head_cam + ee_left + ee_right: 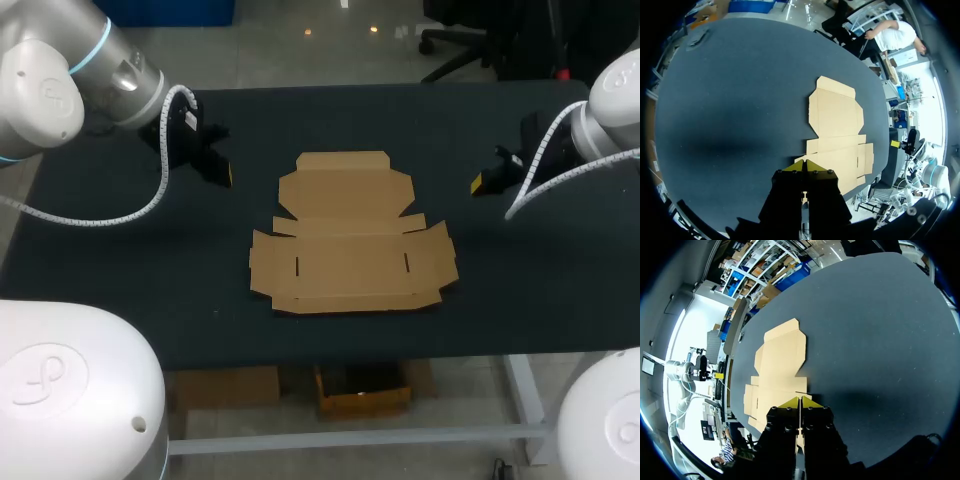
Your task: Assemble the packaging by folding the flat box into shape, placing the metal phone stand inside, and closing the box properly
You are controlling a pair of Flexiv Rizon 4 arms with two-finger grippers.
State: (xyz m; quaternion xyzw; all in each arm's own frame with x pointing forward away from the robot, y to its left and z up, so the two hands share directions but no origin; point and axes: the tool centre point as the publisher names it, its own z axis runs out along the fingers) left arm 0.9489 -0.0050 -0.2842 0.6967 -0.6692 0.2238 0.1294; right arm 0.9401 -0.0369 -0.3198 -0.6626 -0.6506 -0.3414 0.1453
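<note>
Head view: the left gripper (222,172) hangs over the far left part of the dark table (120,280), and the right gripper (482,184) hangs over the far right part. Each comes in from its own side and points inward toward the middle. In the left wrist view the two yellow tips of the left gripper (805,165) are pressed together with nothing between them. The right wrist view shows the same for the right gripper (800,402): tips closed against each other, holding nothing and touching nothing.

The flat box (350,235) lies between them at the middle of the table, well apart from both grippers. A wide band of bare dark surface runs down each side of it. Its near edge sits close to the table's front edge, with a strip of dark top showing between, and a broader strip lies beyond its far flap.

The box is fully unfolded, every panel and flap spread flat on the table. The wider panel, with two short slits, is nearest the robot, and the narrower tabbed panel is at the far end
</note>
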